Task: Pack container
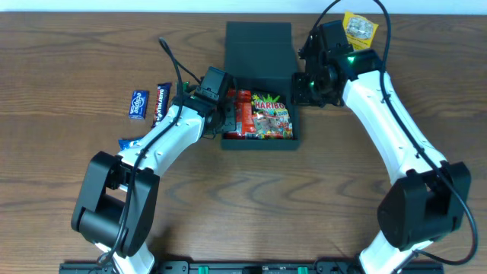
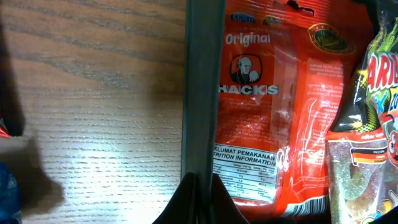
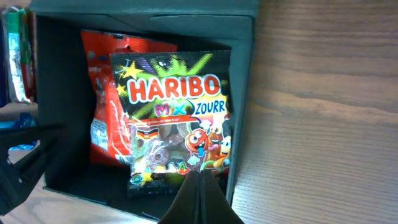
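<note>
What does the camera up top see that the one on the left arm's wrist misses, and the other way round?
Only overhead: the whole left arm and right arm, the open lid, and a yellow packet on the table. Only left wrist: the red packet's print, readable as Hacks Original. Both: the red packet, the Haribo bag beside it, a wall of the container, and the wooden table.

The box [image 1: 259,46] is matte teal-black; the Hacks packet [image 2: 267,106] is orange-red with white lettering; the Haribo bag [image 3: 177,118] is black with green bursts and red lettering; the table [image 1: 76,61] shows brown wood grain; the small packet [image 1: 138,103] is blue; the bar [image 1: 162,103] is dark blue; the far packet [image 1: 358,29] is yellow.
</note>
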Tool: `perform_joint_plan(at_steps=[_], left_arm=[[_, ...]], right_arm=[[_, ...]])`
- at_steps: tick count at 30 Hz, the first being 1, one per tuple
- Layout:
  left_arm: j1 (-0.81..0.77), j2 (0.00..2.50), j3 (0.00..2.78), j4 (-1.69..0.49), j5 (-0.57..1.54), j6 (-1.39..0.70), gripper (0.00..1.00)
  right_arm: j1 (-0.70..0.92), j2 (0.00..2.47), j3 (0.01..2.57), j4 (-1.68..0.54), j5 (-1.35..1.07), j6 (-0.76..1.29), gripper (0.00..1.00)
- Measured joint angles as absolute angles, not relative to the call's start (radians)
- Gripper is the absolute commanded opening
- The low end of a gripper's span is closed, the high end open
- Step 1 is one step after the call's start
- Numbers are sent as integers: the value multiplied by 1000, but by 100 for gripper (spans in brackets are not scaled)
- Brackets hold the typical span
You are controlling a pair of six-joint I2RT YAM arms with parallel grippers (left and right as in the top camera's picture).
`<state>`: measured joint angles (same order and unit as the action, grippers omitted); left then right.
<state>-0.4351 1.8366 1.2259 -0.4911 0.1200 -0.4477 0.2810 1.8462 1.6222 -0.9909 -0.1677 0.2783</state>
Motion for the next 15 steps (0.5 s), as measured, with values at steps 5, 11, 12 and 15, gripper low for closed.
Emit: perform_joint_plan(at_steps=[5, 11, 12, 15], left_arm=[[-435, 1837, 1226, -492, 120, -472, 6], [-435, 1837, 1226, -492, 120, -475, 6], [-435, 1837, 1226, -492, 120, -475, 6], [-435, 1837, 1227, -492, 120, -475, 6]], right_arm=[[290, 1852, 1622, -982, -159, 278, 1], [359, 1926, 1622, -913, -176, 278, 1], [369, 1941, 1622, -905, -180, 277, 1], [386, 1978, 1622, -878, -206, 277, 1]])
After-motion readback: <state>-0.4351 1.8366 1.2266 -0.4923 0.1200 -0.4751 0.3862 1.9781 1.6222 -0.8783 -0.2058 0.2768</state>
